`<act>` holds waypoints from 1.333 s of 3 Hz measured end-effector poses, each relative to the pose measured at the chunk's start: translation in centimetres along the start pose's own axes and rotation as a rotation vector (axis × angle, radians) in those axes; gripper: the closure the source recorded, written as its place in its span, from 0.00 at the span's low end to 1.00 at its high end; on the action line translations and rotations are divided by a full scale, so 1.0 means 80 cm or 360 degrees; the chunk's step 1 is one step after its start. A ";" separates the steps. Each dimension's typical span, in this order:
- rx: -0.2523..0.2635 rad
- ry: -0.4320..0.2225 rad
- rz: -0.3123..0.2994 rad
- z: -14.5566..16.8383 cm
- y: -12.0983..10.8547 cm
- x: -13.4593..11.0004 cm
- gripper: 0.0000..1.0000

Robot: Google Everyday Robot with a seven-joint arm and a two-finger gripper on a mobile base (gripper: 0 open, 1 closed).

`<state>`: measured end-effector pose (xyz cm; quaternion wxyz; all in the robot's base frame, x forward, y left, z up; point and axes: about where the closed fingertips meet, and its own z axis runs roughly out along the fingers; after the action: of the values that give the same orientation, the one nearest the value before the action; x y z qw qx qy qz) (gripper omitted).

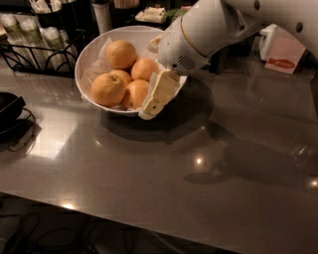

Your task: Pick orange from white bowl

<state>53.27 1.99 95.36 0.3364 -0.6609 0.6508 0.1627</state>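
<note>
The white bowl (94, 47) stands on the grey counter at the back left, lined with thin translucent paper. Several oranges lie in it: one at the back (121, 53), one at the right (145, 68), one in the middle, one at the front left (108, 89) and one at the front (135, 94). My gripper (153, 105) hangs from the thick white arm (208, 30) and reaches down over the bowl's front right rim. It is right beside the front orange and partly hides it. I cannot tell whether it touches the orange.
A black wire rack (37, 49) with bottles stands behind the bowl on the left. A black object (7, 106) lies at the left edge. A white and red carton (283, 54) stands at the back right. Containers (102, 15) line the back edge.
</note>
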 end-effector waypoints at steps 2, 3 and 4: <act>0.0056 -0.0095 0.0027 0.032 -0.031 -0.011 0.01; 0.0034 -0.0122 0.0003 0.049 -0.040 -0.021 0.19; 0.0034 -0.0122 0.0003 0.050 -0.040 -0.022 0.40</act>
<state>57.08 5.66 94.37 0.3680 -0.6500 0.6397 0.1814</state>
